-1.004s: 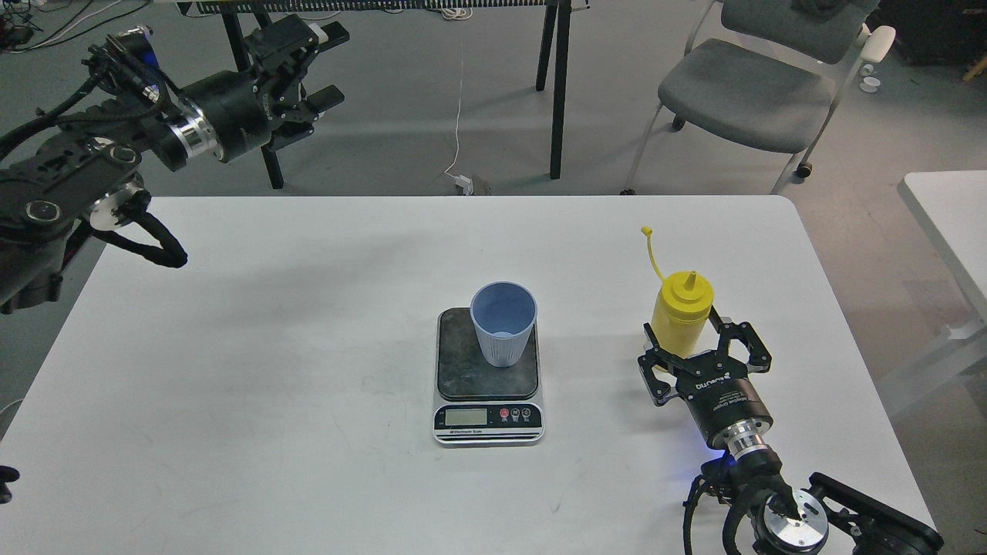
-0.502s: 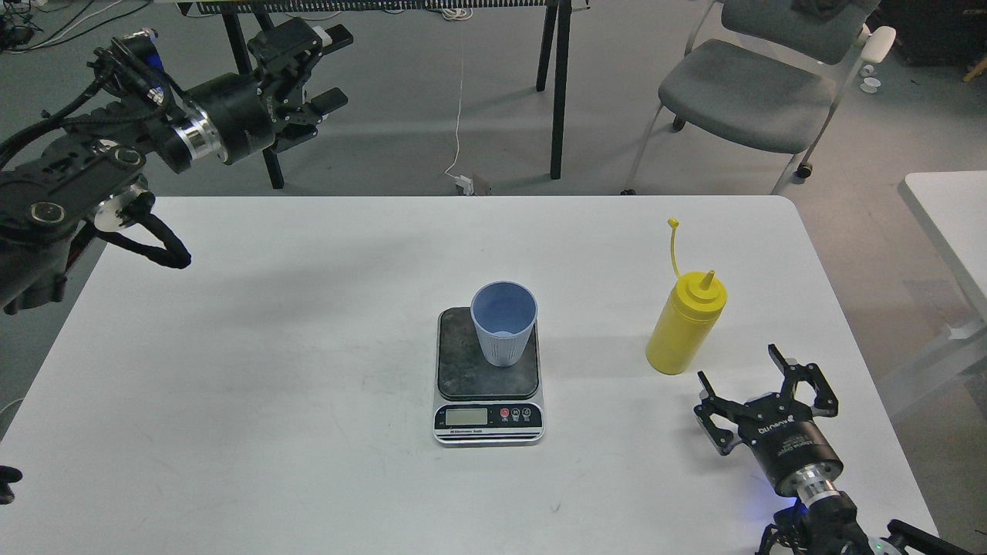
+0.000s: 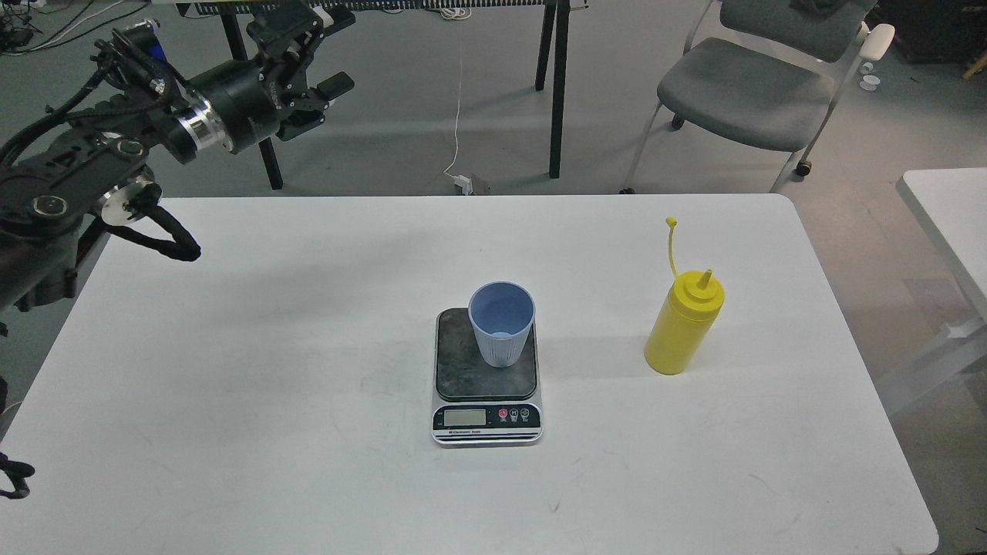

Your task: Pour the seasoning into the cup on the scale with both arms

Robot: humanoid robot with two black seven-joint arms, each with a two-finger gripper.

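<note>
Right arm has withdrawn out of view, leaving the bottle (image 3: pixel 684 327) upright and free on the counter (image 3: pixel 308 308) right of the cup (image 3: pixel 502 322) on the scale (image 3: pixel 486 378); left pincer (image 3: pixel 328 50) hangs wide, far up-left; pour apparently over.

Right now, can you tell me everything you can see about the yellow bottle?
The yellow bottle looks like soft plastic, with a round body and a cone-shaped nozzle on top. A thin yellow strap rises from its neck, with the little cap at its end, so the nozzle is uncapped. It stands upright on the white table, off to the right of the scale and cup, touching neither. No gripper is holding it.
</note>
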